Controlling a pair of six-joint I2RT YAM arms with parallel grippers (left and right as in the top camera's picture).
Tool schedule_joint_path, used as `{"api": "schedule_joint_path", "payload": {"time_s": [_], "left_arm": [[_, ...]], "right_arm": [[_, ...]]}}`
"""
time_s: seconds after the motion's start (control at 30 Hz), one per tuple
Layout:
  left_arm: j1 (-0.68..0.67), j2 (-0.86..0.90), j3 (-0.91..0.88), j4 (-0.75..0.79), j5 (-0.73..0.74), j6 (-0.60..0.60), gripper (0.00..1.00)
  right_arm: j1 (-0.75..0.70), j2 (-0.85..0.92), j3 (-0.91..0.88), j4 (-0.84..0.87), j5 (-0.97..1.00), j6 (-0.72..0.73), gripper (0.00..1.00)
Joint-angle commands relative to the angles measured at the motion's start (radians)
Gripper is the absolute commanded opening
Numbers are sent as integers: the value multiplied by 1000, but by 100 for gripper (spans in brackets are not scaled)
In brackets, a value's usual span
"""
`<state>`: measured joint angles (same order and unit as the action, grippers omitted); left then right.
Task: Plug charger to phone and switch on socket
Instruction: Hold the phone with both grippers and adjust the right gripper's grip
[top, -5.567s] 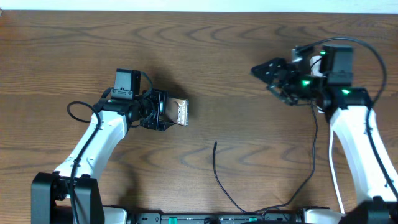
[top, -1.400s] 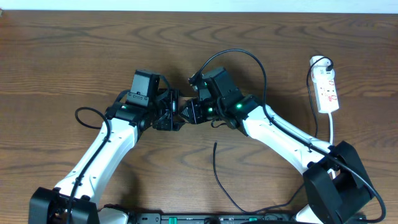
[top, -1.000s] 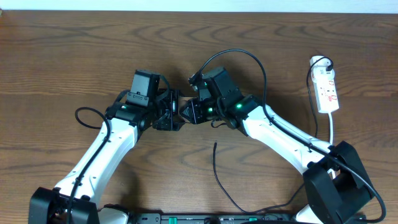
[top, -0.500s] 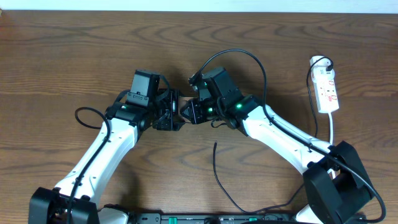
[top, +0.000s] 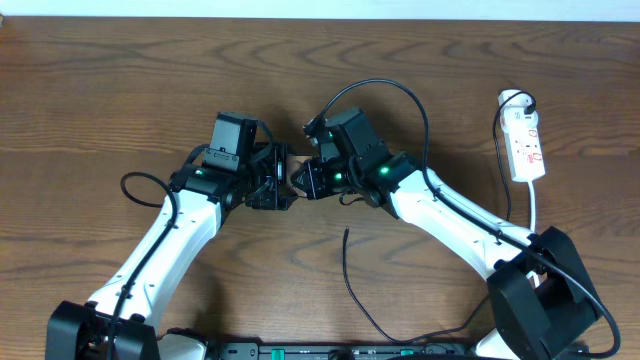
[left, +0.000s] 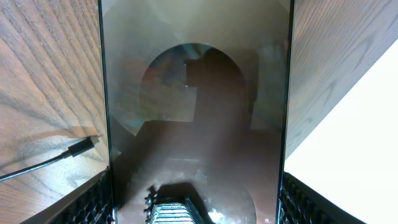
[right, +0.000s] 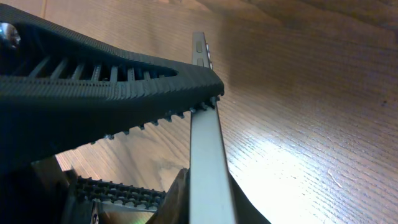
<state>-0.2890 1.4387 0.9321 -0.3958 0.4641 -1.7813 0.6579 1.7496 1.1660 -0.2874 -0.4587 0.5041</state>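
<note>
The phone (left: 193, 124) fills the left wrist view, its glossy face held across its width between my left gripper's (left: 194, 202) fingers (left: 99, 202). In the right wrist view the phone (right: 208, 162) is edge-on. My right gripper (right: 199, 140) pinches its thin body, and my left gripper's teeth touch it. From overhead the left gripper (top: 270, 183) and right gripper (top: 299, 181) meet tip to tip and hide most of the phone. The charger's plug tip (top: 345, 232) lies on the table below them, unheld, and also shows in the left wrist view (left: 84, 147). The socket (top: 526, 145) lies at the far right.
The charger cable (top: 360, 305) curves from the tip down to the table's front edge. The socket's white cord (top: 533, 215) runs down past the right arm's base (top: 540, 290). A thick black arm cable (top: 400, 100) loops above the right wrist.
Over the last second the right gripper's jaws have narrowed onto the phone, and neither arm has shifted. Several seconds ago the right arm was over by the socket.
</note>
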Motion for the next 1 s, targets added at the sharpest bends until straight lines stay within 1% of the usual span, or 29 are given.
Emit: {"api": "schedule_joint_path", "payload": {"time_s": [0.0, 0.07, 0.17, 0.23, 0.33, 0.37, 0.4, 0.47, 0.5, 0.6, 0.63, 0.67, 0.97], "left_arm": [[-5, -14, 42, 8, 21, -4, 7], [-5, -14, 42, 8, 21, -4, 7], [-5, -14, 42, 8, 21, -4, 8], [-5, -14, 42, 8, 21, -3, 13], [-5, -14, 42, 8, 21, 0, 17], [-5, -14, 42, 8, 21, 0, 21], [-5, -14, 42, 8, 21, 0, 23], [-5, -14, 42, 8, 21, 0, 33], [-5, -14, 42, 8, 21, 2, 40], [-5, -14, 42, 8, 21, 30, 67], [-5, -14, 42, 8, 18, 34, 74], [-5, -14, 42, 8, 17, 34, 84], [-5, -14, 42, 8, 14, 42, 86]], "right_arm": [[11, 3, 16, 3, -3, -11, 9], [11, 3, 16, 4, -3, -11, 7], [11, 3, 16, 6, -3, -3, 2], [11, 3, 16, 7, -3, 0, 1], [11, 3, 16, 7, -3, 5, 1], [11, 3, 16, 8, -3, 6, 1], [11, 3, 16, 8, -3, 8, 1], [11, 3, 16, 8, -3, 8, 1], [11, 3, 16, 8, -3, 8, 1], [10, 3, 16, 8, -3, 8, 1], [10, 3, 16, 8, -3, 8, 1], [10, 3, 16, 9, -3, 8, 1], [2, 3, 16, 19, -3, 8, 1]]}}
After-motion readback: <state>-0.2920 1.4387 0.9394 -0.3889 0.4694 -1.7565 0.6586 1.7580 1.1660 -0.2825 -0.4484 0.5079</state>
